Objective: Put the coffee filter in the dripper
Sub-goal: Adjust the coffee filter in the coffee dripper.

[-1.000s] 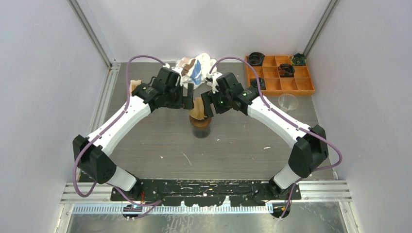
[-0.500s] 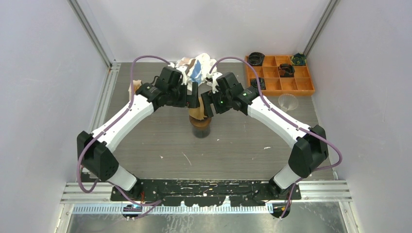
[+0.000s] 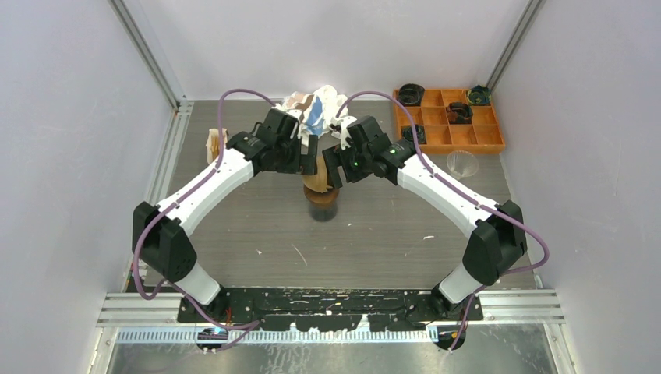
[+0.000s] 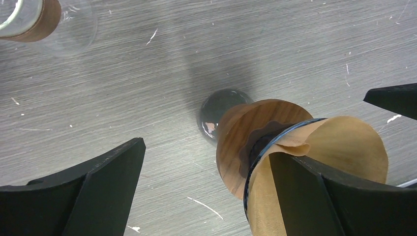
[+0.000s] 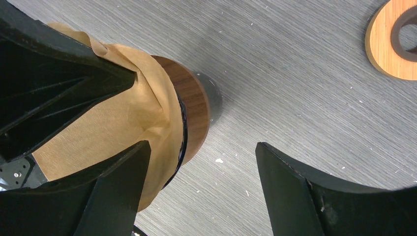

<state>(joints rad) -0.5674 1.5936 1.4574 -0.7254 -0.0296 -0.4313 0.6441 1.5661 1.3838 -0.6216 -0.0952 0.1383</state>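
Note:
The dripper (image 3: pixel 321 196), a glass cone with a wooden collar (image 4: pixel 241 137), stands mid-table. The tan paper coffee filter (image 3: pixel 316 181) sits in its top, open, with its edge creased and sticking up above the rim (image 4: pixel 344 147). My left gripper (image 3: pixel 310 162) is open. In the left wrist view (image 4: pixel 206 150) one of its fingers (image 4: pixel 334 196) is inside the filter and the other is out over the table. My right gripper (image 3: pixel 331 170) is open too. In the right wrist view (image 5: pixel 202 146) one finger (image 5: pixel 113 187) is against the filter (image 5: pixel 98 137) and the other is clear of the collar (image 5: pixel 194 108).
An orange tray (image 3: pixel 448 117) with black parts is at the back right, and a clear cup (image 3: pixel 462 162) is in front of it. A crumpled cloth (image 3: pixel 316 105) lies behind the grippers. A tan stack (image 3: pixel 213 144) is at the left. A bamboo ring (image 5: pixel 393 44) lies nearby.
My left arm has swung its elbow in and pushed its gripper a little further toward the filter. The right arm, filter and dripper have not moved.

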